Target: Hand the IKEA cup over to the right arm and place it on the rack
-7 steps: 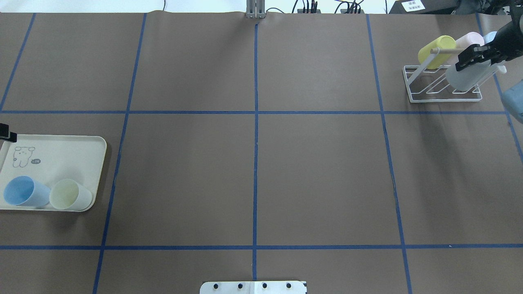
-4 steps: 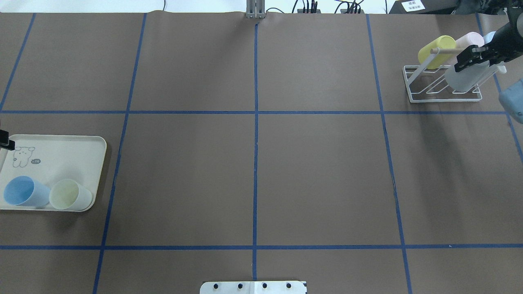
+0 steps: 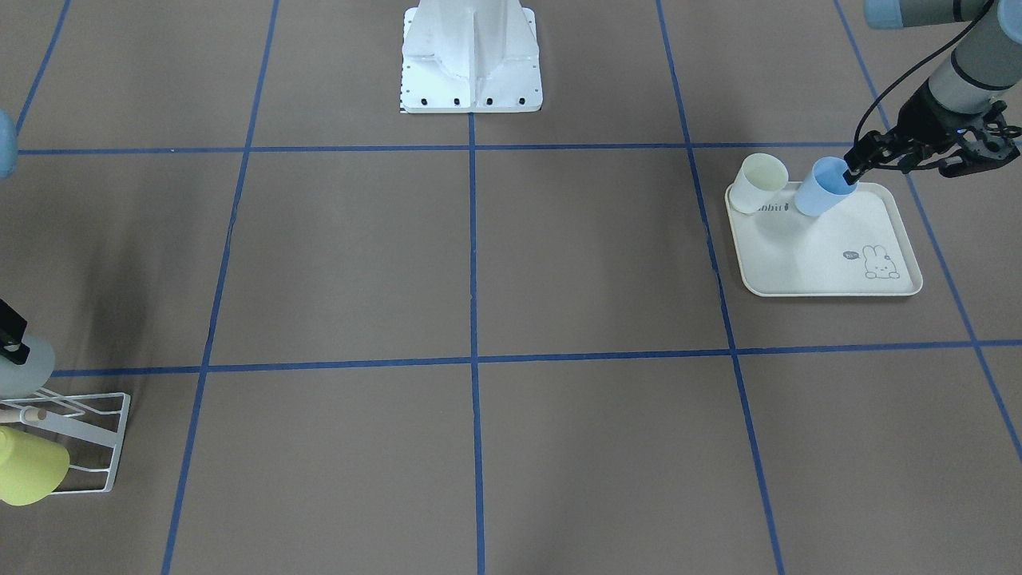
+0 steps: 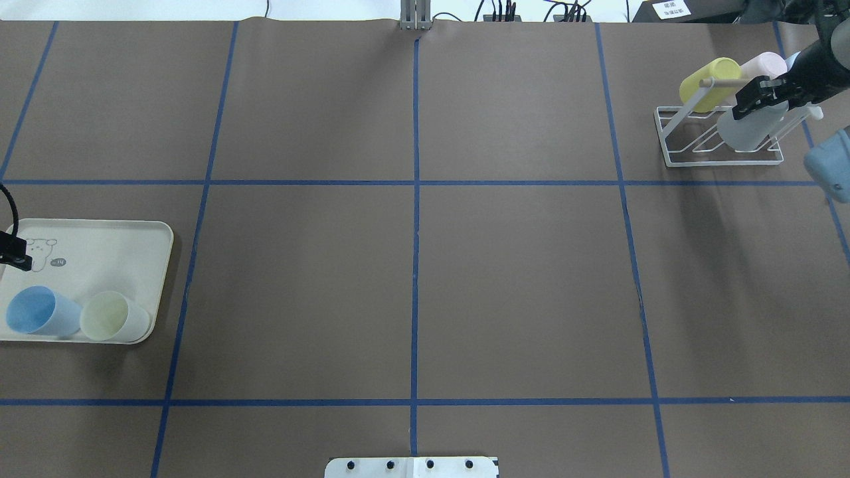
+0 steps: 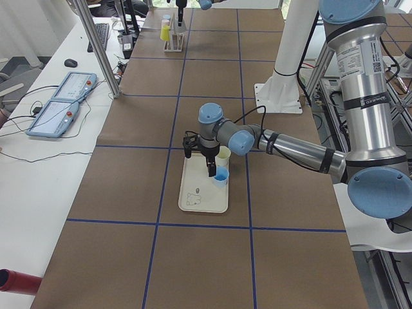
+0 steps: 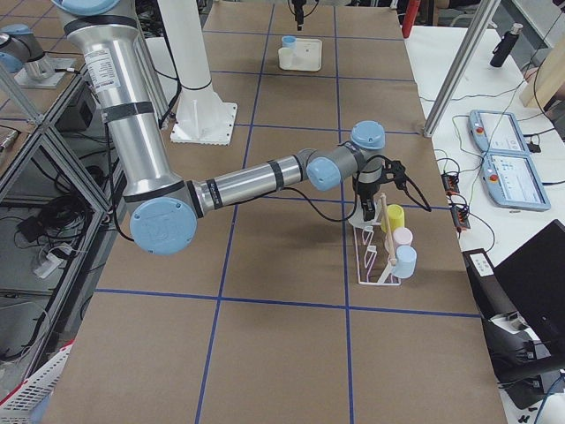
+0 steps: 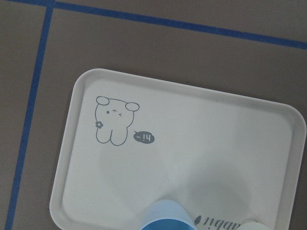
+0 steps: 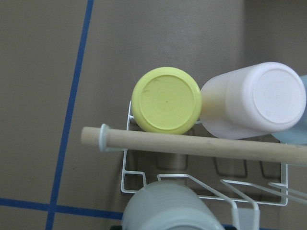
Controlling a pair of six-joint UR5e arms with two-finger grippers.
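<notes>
My right gripper [image 4: 764, 99] is opening around a grey IKEA cup [image 4: 750, 127], tilted over the front rods of the white wire rack [image 4: 690, 156]. That grey cup [image 8: 168, 211] fills the bottom of the right wrist view, just below the rack's wooden peg [image 8: 192, 146]. A yellow cup [image 4: 709, 83], a pink cup [image 4: 764, 63] and a light-blue one sit on the rack's back row. My left gripper [image 3: 902, 169] hangs open over the cream tray [image 3: 822, 271]. Its fingertips [image 3: 850, 176] are well above the rim of a blue cup [image 3: 822, 198].
A pale yellow cup [image 3: 757, 184] stands beside the blue one on the tray. The robot's white base [image 3: 471, 56] is at the table's near middle edge. Blue tape lines cross the brown table. The right arm's light-blue joint [image 4: 830, 166] hangs just right of the rack.
The right gripper has barely moved over the rack. The left gripper has shifted over the tray towards the blue cup.
</notes>
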